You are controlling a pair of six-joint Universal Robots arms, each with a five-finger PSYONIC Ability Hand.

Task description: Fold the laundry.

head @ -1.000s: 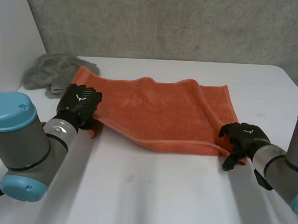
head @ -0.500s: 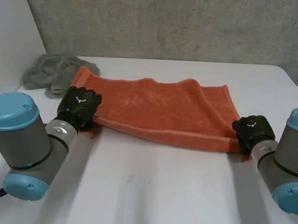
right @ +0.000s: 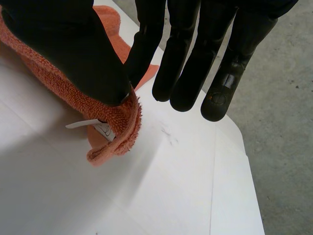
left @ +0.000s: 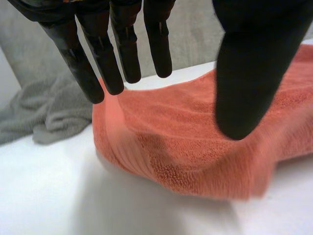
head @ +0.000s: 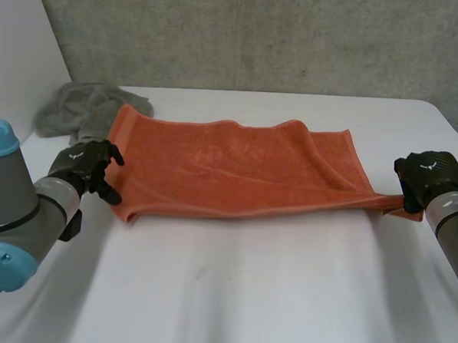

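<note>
An orange towel (head: 237,168) lies spread across the middle of the white table (head: 245,295), folded over on itself with its long edges running left to right. My left hand (head: 83,164) is open just off the towel's near left corner, its straight fingers (left: 122,44) and thumb hovering above the cloth (left: 195,147) without touching it. My right hand (head: 428,174) is at the towel's near right corner, which is drawn out to the right. There the thumb (right: 73,44) pinches the corner (right: 112,122) against a finger, and a white label (right: 100,128) hangs below.
A crumpled grey cloth (head: 82,110) lies at the table's far left corner, just behind the towel's left end (left: 44,112). A concrete wall stands behind the table. The table's right edge is close beside my right hand.
My left hand let go of the towel's near left corner, opened and drew left. My right hand shut on the near right corner and pulled it right, stretching the front edge straight.
</note>
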